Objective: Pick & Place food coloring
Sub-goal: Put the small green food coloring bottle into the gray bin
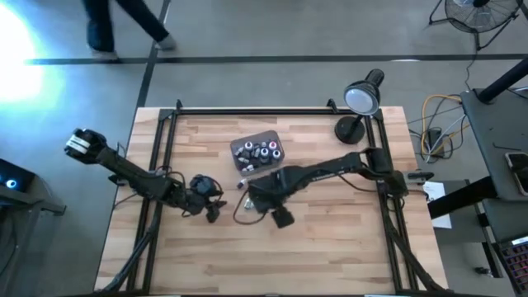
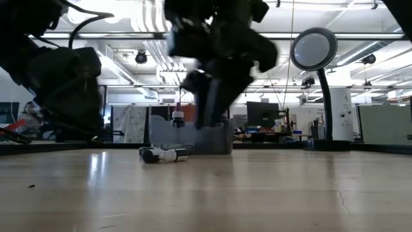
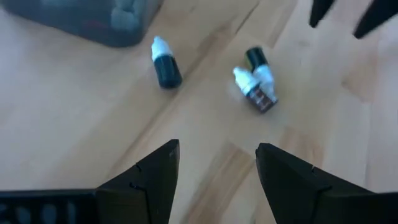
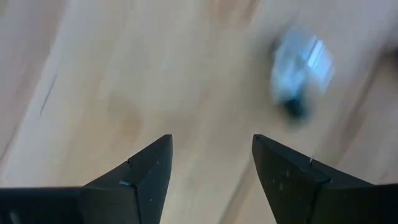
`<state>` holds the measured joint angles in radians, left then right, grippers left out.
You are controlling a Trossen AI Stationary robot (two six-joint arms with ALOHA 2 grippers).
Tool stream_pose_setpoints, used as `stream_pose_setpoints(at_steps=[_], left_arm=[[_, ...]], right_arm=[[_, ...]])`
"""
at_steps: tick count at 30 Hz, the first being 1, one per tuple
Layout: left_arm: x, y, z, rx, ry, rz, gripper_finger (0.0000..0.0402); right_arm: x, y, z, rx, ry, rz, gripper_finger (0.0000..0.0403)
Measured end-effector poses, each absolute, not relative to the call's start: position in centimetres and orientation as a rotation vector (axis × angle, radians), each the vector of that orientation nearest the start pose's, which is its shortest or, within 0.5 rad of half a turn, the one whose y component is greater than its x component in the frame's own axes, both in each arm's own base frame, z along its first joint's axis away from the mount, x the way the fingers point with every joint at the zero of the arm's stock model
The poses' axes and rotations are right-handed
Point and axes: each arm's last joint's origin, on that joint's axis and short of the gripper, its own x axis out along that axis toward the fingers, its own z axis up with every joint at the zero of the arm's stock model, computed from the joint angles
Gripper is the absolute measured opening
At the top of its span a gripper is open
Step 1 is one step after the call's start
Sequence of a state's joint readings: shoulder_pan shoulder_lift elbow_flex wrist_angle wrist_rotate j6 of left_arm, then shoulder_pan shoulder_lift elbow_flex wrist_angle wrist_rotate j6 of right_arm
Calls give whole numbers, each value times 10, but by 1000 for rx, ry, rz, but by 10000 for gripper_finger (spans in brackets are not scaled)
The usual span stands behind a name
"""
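Three food coloring bottles lie on their sides on the wooden table near the grey tub [image 1: 257, 151]. One dark bottle with a white cap [image 3: 165, 65] lies alone, and a pair [image 3: 258, 84] touch each other. Several more bottles stand in the tub. My left gripper [image 3: 217, 149] is open on the table's left half, short of the loose bottles, with nothing between its fingers. My right gripper [image 4: 211, 140] is open too, pointing steeply down above the bare wood just beyond the pair, and a blurred bottle [image 4: 298, 62] lies ahead of it.
A round desk lamp [image 1: 360, 103] stands at the far right of the table. A black frame [image 1: 272, 110] runs along the table's edges. The loose bottles [image 2: 164, 154] lie in front of the tub [image 2: 199, 138], and bare wood spreads toward the near edge.
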<state>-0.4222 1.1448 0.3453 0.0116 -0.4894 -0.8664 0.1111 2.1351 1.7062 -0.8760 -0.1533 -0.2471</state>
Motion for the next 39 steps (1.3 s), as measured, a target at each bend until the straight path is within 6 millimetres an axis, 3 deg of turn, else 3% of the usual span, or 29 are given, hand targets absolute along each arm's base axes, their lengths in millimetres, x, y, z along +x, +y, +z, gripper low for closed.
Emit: stream_pose_setpoints(at_steps=[5, 10, 17, 26, 35, 39], left_arm=[[175, -72, 142, -509, 634, 339, 193], [172, -82, 143, -574, 640, 311, 193], [169, -90, 145, -651, 646, 290, 193], [168, -91, 144, -744, 666, 307, 193], [168, -92, 144, -794, 659, 322, 193], [168, -92, 144, -796, 659, 323, 193]], right_arm=[[448, 67, 185, -286, 1055, 339, 214], [455, 66, 177, -308, 947, 286, 214], [456, 48, 152, -303, 985, 256, 214], [460, 48, 130, -301, 1021, 266, 214], [456, 38, 128, -264, 1085, 222, 197], [456, 35, 138, -269, 1086, 183, 186]])
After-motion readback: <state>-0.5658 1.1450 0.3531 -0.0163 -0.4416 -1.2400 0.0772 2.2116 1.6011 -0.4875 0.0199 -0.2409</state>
